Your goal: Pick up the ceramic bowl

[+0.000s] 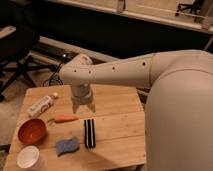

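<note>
Hovering claw (83,108) beside carrot (66,119), ceramic bowl (32,131) near white cup (29,157)

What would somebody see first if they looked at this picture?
The huge white robot arm fills the right side and reaches across the light wooden table. Its gripper hangs over the table's middle, high up and to the right of a small orange carrot. The eye then goes to the round orange-red ceramic bowl at the left edge, with a round white cup at the near left corner.

Claw (83,109) over warm-lit table (120,126) — darkness beyond
</note>
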